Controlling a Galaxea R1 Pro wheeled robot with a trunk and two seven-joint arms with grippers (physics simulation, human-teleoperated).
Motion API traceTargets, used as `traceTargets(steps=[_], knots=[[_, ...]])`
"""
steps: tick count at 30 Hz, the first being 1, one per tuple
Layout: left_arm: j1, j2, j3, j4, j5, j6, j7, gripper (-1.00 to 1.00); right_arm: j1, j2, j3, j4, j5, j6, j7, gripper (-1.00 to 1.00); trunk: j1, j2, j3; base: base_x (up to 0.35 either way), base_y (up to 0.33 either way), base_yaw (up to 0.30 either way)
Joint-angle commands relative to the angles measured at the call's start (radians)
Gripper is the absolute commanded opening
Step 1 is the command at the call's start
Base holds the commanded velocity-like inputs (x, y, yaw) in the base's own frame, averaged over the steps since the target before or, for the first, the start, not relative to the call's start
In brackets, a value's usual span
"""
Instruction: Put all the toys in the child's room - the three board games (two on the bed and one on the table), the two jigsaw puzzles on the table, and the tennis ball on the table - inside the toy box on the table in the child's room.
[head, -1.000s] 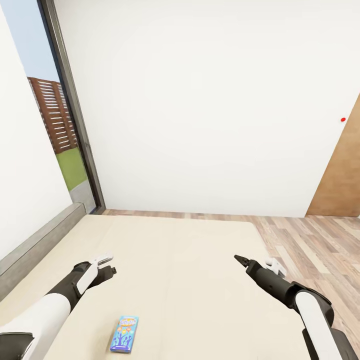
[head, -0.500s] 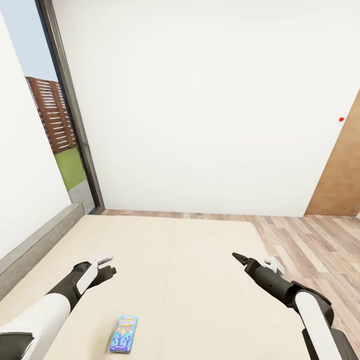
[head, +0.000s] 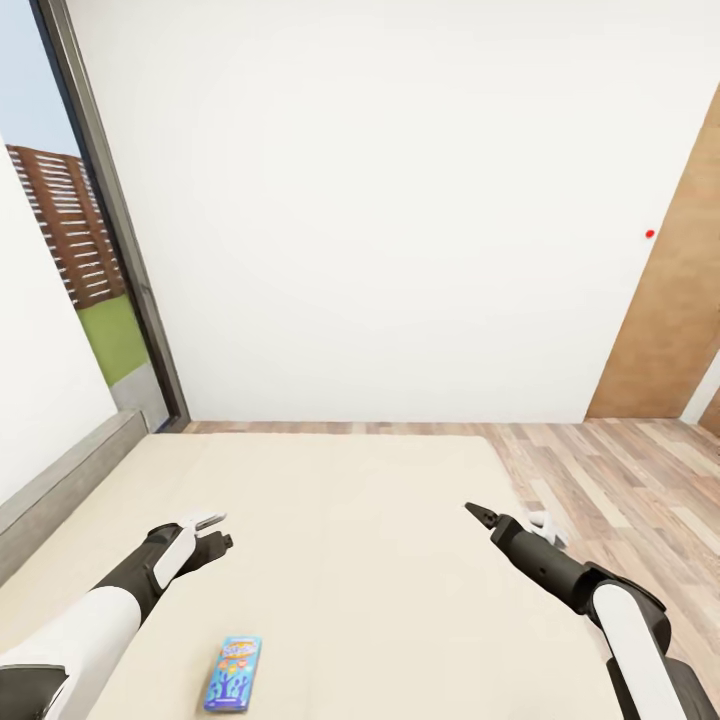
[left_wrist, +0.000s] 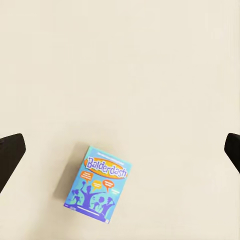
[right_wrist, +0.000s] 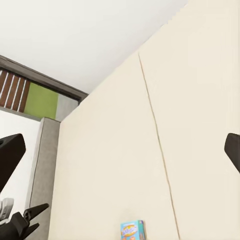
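One small blue board game lies flat on the beige mattress of the bed, close to the near edge of the head view, touching neither arm. From the left wrist camera its lid reads "Balderdash" over purple cartoon figures; the smaller print is too fine to read. The right wrist camera catches the same box, partly cut off at the frame edge.

Both arms reach out low over the mattress, well apart. The left claw hovers beyond the box and slightly to its left; its fingers are spread, showing as dark tips at opposite edges of the left wrist picture. The right claw hangs over the right part of the bed with nothing between its fingers; the dark tips at either edge of its wrist picture stand wide apart, so it is spread too. The shoulders of both arms are cut off by the frame.

A grey bed frame runs along the left side. Beyond the foot of the bed lies wood plank floor, then a blank white wall. A dark-framed window at far left shows grass and a slatted fence. At far right stands a brown door panel, partly cut off, with a small red dot beside it on the wall.
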Motion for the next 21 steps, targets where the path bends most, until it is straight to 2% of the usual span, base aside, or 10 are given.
traceTargets(steps=[1,8,21], knots=[[-0.001,0.001,-0.006,-0.002,0.010,0.004,0.008,1.00,-0.001,0.000,-0.001,-0.001,-0.009,0.005,-0.006,1.00,0.001,-0.002,-0.002,0.000,0.095,-0.023],[-0.001,0.002,-0.006,-0.002,0.010,0.004,0.008,1.00,-0.001,0.000,-0.002,-0.001,-0.009,0.005,-0.006,1.00,0.001,-0.002,-0.003,-0.042,0.162,-0.008],[-0.001,0.001,-0.006,-0.002,0.011,0.004,0.008,1.00,-0.001,0.000,-0.002,-0.001,-0.009,0.005,-0.005,1.00,0.001,-0.002,-0.003,-0.006,0.017,0.000]])
